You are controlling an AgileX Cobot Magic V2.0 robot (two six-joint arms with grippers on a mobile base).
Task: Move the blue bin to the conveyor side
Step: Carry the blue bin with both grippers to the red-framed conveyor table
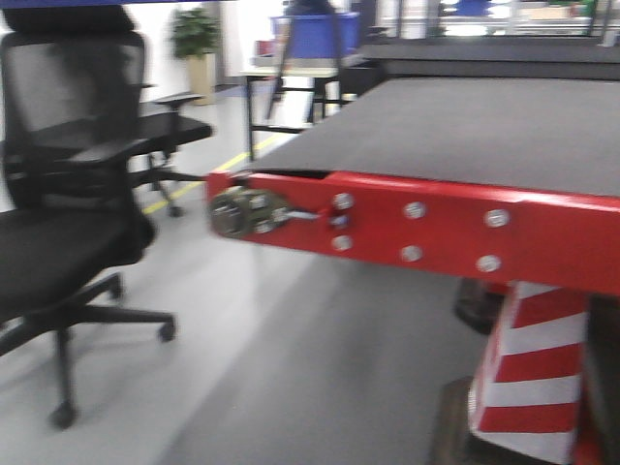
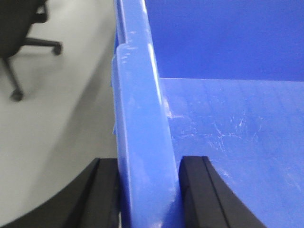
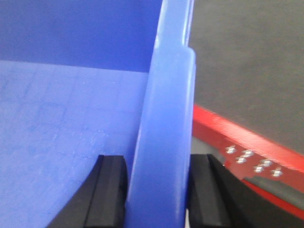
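My front view is smeared and fuzzy all over, with a white glow far at the back. Up close, the blue bin (image 2: 142, 123) rim shines softly. Shadows are faint.

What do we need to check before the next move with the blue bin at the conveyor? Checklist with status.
1. Left hand grip: ok, fingers sit either side of the blue bin wall.
2. Right hand grip: ok, it clamps the opposite wall the same way.
3. Bin contents: ok where visible, with bare floor in both wrist views.
4. Conveyor belt: ok, nothing lies on the near stretch.
5. Bin bottom clears the red strip: cannot tell, the underside is hidden.
6. Office chair: ok, it stands apart from the conveyor.
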